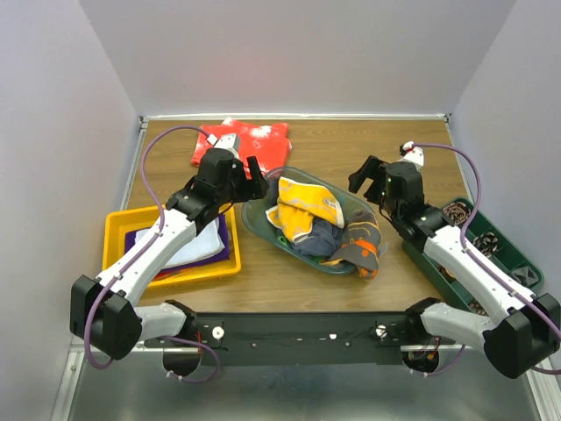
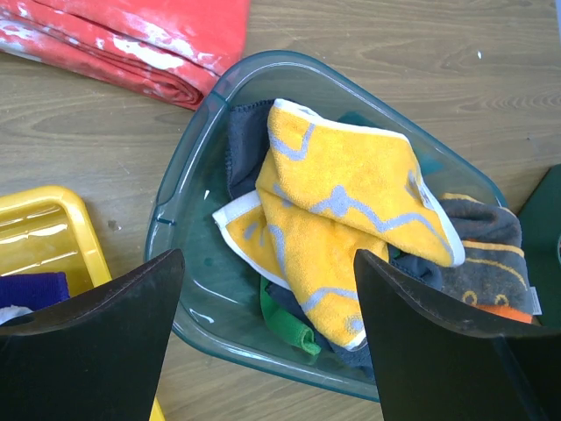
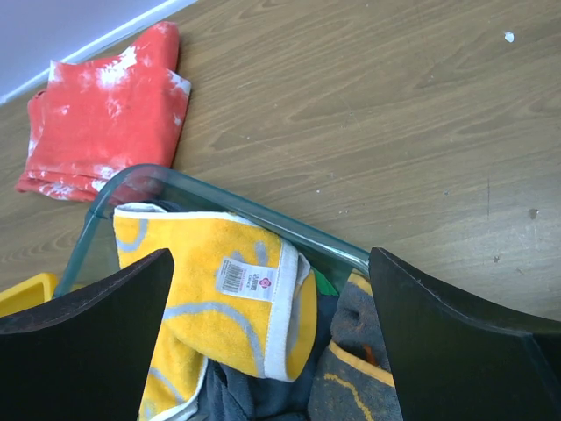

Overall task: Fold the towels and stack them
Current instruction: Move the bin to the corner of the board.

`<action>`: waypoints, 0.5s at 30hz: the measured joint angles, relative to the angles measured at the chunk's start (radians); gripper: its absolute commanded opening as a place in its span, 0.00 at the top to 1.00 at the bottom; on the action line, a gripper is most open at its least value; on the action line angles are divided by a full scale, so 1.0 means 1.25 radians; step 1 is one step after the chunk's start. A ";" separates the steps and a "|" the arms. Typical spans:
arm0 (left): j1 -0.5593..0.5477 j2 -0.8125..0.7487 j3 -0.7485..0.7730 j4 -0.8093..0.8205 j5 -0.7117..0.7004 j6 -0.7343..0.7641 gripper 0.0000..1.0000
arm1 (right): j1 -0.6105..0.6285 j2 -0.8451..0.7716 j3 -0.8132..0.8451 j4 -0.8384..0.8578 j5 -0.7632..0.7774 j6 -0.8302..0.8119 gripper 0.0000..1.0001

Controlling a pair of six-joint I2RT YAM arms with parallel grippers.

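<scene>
A: For the left gripper (image 2: 267,263): spread wide, nothing held, poised above the near-left rim of the basin (image 2: 197,272). Same for the right gripper (image 3: 270,263), at the basin's right end: fully parted, empty.

B: And the towels?

A: Heaped inside the basin, unfolded. Yellow patterned towel (image 2: 342,193) on top, navy towel (image 2: 245,140) and green towel (image 2: 285,329) underneath, grey-and-orange towel (image 2: 491,254) slumped against the basin's right rim.

B: Risks?

A: Probably pinching two tangled layers together and dragging the green towel out too. Possibly tugging the basin along, or gripping only a hem and dropping the cloth beside the basin.
</scene>
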 measured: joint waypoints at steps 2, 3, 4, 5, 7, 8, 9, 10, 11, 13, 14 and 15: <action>0.000 0.000 0.000 0.000 0.000 0.000 0.13 | 0.000 0.000 0.000 0.002 0.000 -0.001 0.00; 0.000 0.000 0.000 0.000 0.000 0.000 0.13 | 0.000 0.000 0.000 0.003 -0.002 -0.003 0.00; 0.000 0.000 0.000 0.000 0.000 0.000 0.13 | 0.000 0.000 0.001 0.003 -0.008 -0.006 0.00; 0.000 -0.001 0.000 0.000 0.000 0.000 0.13 | 0.000 0.000 0.002 0.002 -0.015 -0.009 0.00; 0.000 -0.002 0.000 -0.003 -0.002 0.000 0.14 | 0.000 0.002 0.008 0.001 -0.041 -0.020 0.00; 0.000 -0.004 -0.001 -0.005 -0.005 0.000 0.14 | 0.000 0.006 0.014 -0.002 -0.066 -0.026 0.00; 0.000 -0.005 -0.002 -0.006 -0.007 0.000 0.14 | 0.000 0.009 0.020 -0.004 -0.081 -0.029 0.00; 0.000 -0.007 -0.003 -0.008 -0.010 -0.001 0.14 | 0.000 0.013 0.022 -0.003 -0.106 -0.029 0.00; 0.000 -0.010 -0.008 -0.009 -0.013 -0.002 0.14 | 0.004 0.017 0.022 -0.003 -0.129 -0.028 0.01; 0.000 -0.015 -0.020 -0.010 -0.015 -0.006 0.14 | 0.013 0.030 0.022 -0.003 -0.157 -0.021 0.02; 0.000 -0.018 -0.027 -0.011 -0.015 -0.009 0.15 | 0.027 0.043 0.022 -0.003 -0.167 -0.019 0.03; 0.000 -0.020 -0.037 -0.011 -0.015 -0.012 0.15 | 0.036 0.052 0.022 -0.003 -0.171 -0.015 0.07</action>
